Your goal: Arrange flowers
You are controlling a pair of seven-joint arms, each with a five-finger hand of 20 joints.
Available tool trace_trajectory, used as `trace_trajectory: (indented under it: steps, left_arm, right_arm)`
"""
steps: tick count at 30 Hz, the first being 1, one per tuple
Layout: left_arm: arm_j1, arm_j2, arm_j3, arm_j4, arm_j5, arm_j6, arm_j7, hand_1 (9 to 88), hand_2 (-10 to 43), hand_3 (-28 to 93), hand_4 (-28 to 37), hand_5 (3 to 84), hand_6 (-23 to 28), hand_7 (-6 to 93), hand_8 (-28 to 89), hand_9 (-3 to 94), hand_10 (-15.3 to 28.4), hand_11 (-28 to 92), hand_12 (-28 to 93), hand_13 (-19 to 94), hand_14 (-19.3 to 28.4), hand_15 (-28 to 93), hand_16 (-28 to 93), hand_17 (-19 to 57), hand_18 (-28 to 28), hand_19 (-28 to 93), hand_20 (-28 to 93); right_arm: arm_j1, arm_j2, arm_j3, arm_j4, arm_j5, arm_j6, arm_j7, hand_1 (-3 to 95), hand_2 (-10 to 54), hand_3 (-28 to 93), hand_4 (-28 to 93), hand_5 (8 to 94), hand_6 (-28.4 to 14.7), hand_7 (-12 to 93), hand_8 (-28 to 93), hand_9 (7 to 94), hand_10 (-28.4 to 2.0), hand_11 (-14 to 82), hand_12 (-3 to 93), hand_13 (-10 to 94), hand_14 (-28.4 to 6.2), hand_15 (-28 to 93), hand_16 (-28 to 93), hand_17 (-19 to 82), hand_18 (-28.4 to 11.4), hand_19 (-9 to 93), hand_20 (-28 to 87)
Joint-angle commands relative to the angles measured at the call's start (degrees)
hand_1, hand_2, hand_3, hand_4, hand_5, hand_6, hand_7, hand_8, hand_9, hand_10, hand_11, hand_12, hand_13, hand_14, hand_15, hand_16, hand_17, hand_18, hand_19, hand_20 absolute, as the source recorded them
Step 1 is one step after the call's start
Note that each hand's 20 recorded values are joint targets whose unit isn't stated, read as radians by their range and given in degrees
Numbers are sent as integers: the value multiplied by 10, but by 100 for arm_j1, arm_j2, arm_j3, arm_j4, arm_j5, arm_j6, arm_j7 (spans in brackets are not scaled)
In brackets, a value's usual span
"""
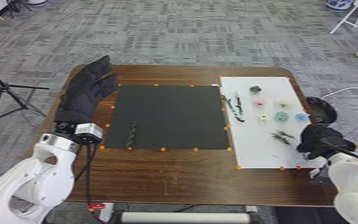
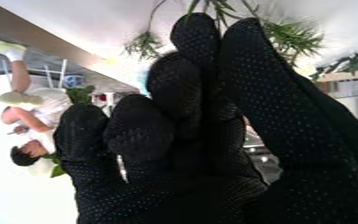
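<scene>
One dark twig (image 1: 131, 135) lies on the black mat (image 1: 167, 112), in its lower left part, while the other pieces sit on the white board (image 1: 262, 150) at the right of the frame. That looks like an arrangement barely begun, with the step in hand being to collect the next piece.

The likeliest choice is the green sprig (image 1: 283, 136), lying toward the lower right of the board. The right hand (image 1: 319, 140) is holding it, at the board's right edge. In the wrist view its fingers are curled together, and the sprig's leafy stems spread beyond them; I read it as nearly closed, with the sprig gripped.

Farther up the board are a dark flower (image 1: 255, 89), a pink flower (image 1: 259, 102), a pale flower (image 1: 283, 104), a small yellow flower (image 1: 263, 118), a teal flower (image 1: 281, 116) and a blue flower (image 1: 302, 117). Dark branches (image 1: 238, 108) lie along its left side.

Next, the right hand should keep hold of the sprig by its stems, lift it clear of the blooms and carry it left to the mat. Crushed leaves or a nudged neighbour are the risks. The left hand (image 1: 87, 92), at upper left beside the mat, is open, fingers straight, and seems unneeded here.
</scene>
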Motion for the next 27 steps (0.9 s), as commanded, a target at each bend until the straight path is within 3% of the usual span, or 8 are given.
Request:
trace_trajectory:
  steps: [1, 5, 9, 16, 18, 22, 25, 27]
  left_arm:
    - [5, 69, -45, -53, -41, 40, 18, 289, -63, 655, -230, 265, 33, 188, -90, 172, 114, 215, 186, 152, 150, 252, 24, -80, 179, 393, 88]
    - [-42, 174, -86, -40, -25, 26, -31, 288, -63, 655, -231, 265, 33, 187, -89, 172, 114, 215, 186, 152, 149, 251, 25, -79, 179, 392, 88]
    - [-141, 275, -88, -28, -34, 11, -69, 288, -64, 657, -231, 266, 34, 186, -88, 173, 115, 215, 186, 153, 150, 251, 25, -80, 180, 392, 89]
    - [-882, 445, 330, 126, 17, -162, -96, 288, -63, 656, -230, 267, 35, 184, -87, 173, 117, 213, 186, 151, 151, 251, 26, -79, 180, 391, 90]
    - [-1038, 456, 416, 152, 35, -214, -93, 289, -62, 655, -230, 267, 35, 183, -86, 173, 117, 213, 186, 151, 152, 250, 26, -80, 180, 392, 90]
    - [-1168, 465, 500, 162, 39, -189, -68, 289, -61, 655, -228, 268, 36, 181, -85, 173, 119, 212, 187, 149, 153, 252, 26, -80, 180, 391, 91]
    - [-1483, 465, 727, 261, 7, -217, -42, 289, -62, 656, -225, 269, 38, 180, -84, 173, 123, 211, 187, 148, 156, 254, 26, -82, 181, 391, 91]
    - [-1632, 406, 812, 285, 20, -289, 4, 290, -61, 657, -224, 270, 41, 178, -83, 172, 125, 210, 187, 145, 159, 257, 27, -85, 182, 390, 92]
  right_arm:
    - [272, 142, -177, -215, -77, 919, -109, 394, -88, 839, -115, 727, -1, 516, 265, 775, -109, 625, 475, 714, -112, 860, 346, 400, -222, 932, 649]
    - [1092, 209, -801, -289, -203, 961, -292, 357, -73, 860, -65, 724, 13, 555, 302, 798, -111, 656, 444, 754, -97, 870, 345, 450, -222, 932, 695]
    - [2848, 98, -2484, -223, -239, 1019, -237, 354, -78, 862, -57, 735, 15, 551, 303, 809, -107, 660, 433, 771, -91, 868, 343, 470, -218, 932, 704]
    - [4856, -915, -4489, 219, -361, 1183, -42, 350, -88, 868, -48, 748, 16, 542, 307, 820, -104, 662, 433, 787, -88, 871, 341, 492, -220, 932, 722]
    - [5054, -1217, -4733, 369, -409, 1274, 6, 351, -88, 866, -48, 750, 15, 540, 309, 821, -103, 662, 434, 788, -87, 872, 341, 494, -220, 932, 725]
    - [5314, -1702, -5199, 638, -522, 1333, 130, 356, -89, 863, -49, 753, 13, 535, 309, 822, -101, 663, 434, 792, -87, 874, 340, 500, -219, 932, 729]
    - [5400, -2099, -5497, 964, -584, 1319, 266, 361, -90, 858, -55, 752, 13, 533, 307, 825, -97, 664, 436, 798, -83, 876, 339, 510, -215, 932, 735]
    - [5359, -2358, -5603, 1164, -745, 1156, 347, 370, -87, 850, -66, 750, 13, 534, 301, 826, -95, 663, 438, 800, -81, 876, 338, 513, -214, 932, 738]
